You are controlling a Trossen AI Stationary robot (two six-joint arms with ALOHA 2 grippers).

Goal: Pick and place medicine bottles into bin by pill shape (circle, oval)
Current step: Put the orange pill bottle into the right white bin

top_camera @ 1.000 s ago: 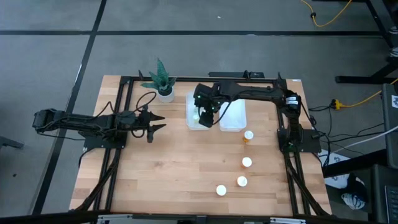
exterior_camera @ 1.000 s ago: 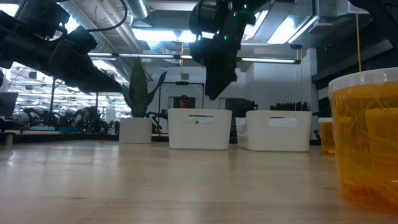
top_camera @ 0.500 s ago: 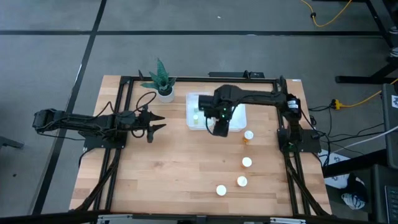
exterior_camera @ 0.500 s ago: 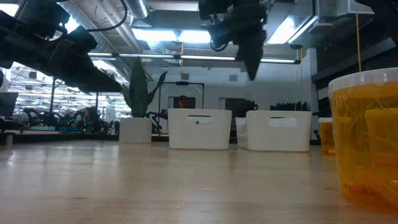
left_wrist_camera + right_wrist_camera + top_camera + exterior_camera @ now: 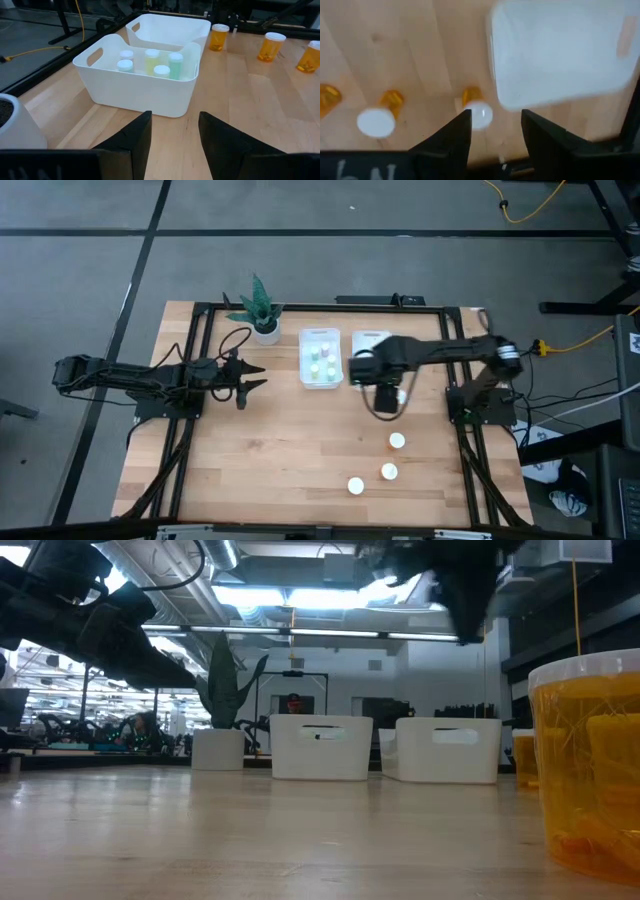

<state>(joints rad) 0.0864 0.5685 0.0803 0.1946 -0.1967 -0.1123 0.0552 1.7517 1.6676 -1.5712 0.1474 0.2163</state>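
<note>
Several small pale bottles with white caps stand in the left white bin [image 5: 320, 376], and they also show in the left wrist view [image 5: 150, 61]. Three amber bottles [image 5: 397, 441] [image 5: 389, 471] [image 5: 355, 485] stand on the table at the near right. My right gripper [image 5: 385, 398] is open and hovers above a fourth amber bottle [image 5: 476, 106] by the right bin [image 5: 560, 50], touching nothing. My left gripper [image 5: 247, 380] is open and empty at the table's left, pointing at the bins.
A green plant in a white pot [image 5: 262, 315] stands at the far left of the bins. The right bin [image 5: 170, 27] shows nothing inside it. In the low view one amber bottle [image 5: 590, 770] stands very close to the camera at the right. Bare wood lies between the arms.
My right gripper has gone from above the left bin toward the table's right and near edge, past the right bin, and now hangs over the amber bottle beside that bin. The left bin's bottles have come into view.
</note>
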